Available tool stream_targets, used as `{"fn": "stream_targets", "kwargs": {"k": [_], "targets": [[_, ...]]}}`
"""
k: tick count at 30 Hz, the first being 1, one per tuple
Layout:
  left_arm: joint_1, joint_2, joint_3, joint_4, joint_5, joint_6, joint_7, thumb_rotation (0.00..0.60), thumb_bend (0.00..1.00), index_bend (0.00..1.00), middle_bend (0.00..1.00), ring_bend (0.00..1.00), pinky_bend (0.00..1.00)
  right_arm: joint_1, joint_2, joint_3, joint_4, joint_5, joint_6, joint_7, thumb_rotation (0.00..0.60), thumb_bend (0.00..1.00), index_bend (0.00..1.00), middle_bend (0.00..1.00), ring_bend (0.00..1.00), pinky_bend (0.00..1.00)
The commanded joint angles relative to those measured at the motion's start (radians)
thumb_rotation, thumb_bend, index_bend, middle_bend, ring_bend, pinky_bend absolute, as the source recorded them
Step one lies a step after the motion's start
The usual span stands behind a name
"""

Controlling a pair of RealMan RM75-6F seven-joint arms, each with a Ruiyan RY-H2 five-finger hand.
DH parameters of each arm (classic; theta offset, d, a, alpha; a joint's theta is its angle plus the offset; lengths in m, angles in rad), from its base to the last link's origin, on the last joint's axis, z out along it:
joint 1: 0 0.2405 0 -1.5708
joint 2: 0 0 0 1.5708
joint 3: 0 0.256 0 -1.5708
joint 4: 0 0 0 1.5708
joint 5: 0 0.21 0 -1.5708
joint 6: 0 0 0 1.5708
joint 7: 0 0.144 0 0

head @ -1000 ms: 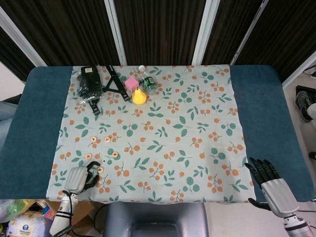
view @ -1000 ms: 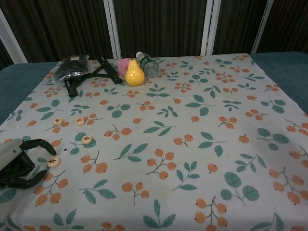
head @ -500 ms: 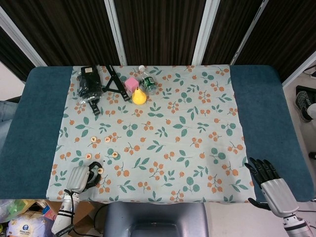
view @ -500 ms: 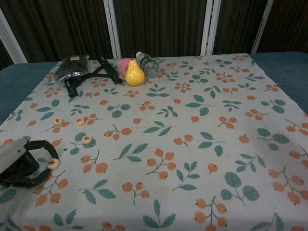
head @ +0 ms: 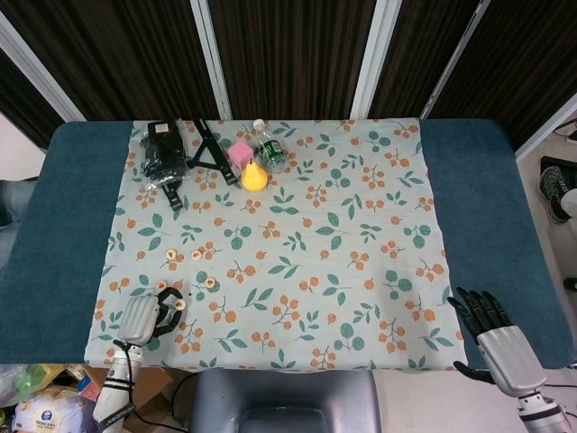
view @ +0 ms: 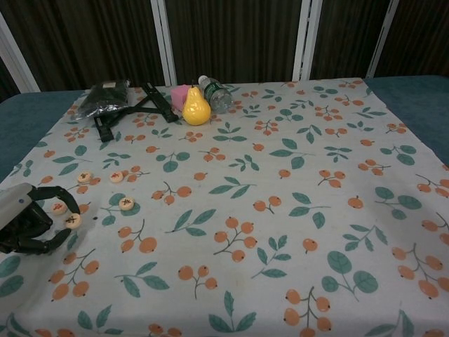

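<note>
At seven o'clock: left hand (view: 28,221), fingers (view: 59,191) curled around two wooden discs (view: 64,214) on the cloth (view: 238,175).
At five o'clock: right hand (head: 498,341), fingers spread, holding nothing.

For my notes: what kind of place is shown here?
Probably an indoor robot test bench: a padded table under a printed cloth, dark panelled wall behind, with assorted practice props like a toy pear.

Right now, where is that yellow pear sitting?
The yellow pear stands at the far left part of the flowered cloth, just in front of the pink cube and beside the lying plastic bottle.
</note>
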Motion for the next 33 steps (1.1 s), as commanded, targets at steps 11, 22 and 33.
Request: {"fn": "stream_targets", "kwargs": {"k": [11,22,33], "targets": [[-0.036,0.03,-0.082,0.023,-0.111,-0.057,0.026,0.6,0.42,0.48,1.0,1.0,1.0,0.001,-0.003,0.001,-0.002,0.004,-0.006,-0.01,0.6,0.2,0.0,0.0,0.0,0.05],[-0.05,0.011,-0.084,0.072,-0.132,-0.078,0.01,0.6,0.42,0.47,1.0,1.0,1.0,0.001,-0.004,0.003,-0.004,0.009,-0.01,-0.016,0.6,0.2,0.0,0.0,0.0,0.05],[-0.065,-0.011,-0.086,0.114,-0.148,-0.094,0.014,0.6,0.42,0.45,1.0,1.0,1.0,0.001,-0.003,0.003,-0.004,0.008,-0.007,-0.011,0.6,0.2,0.0,0.0,0.0,0.05]]}}
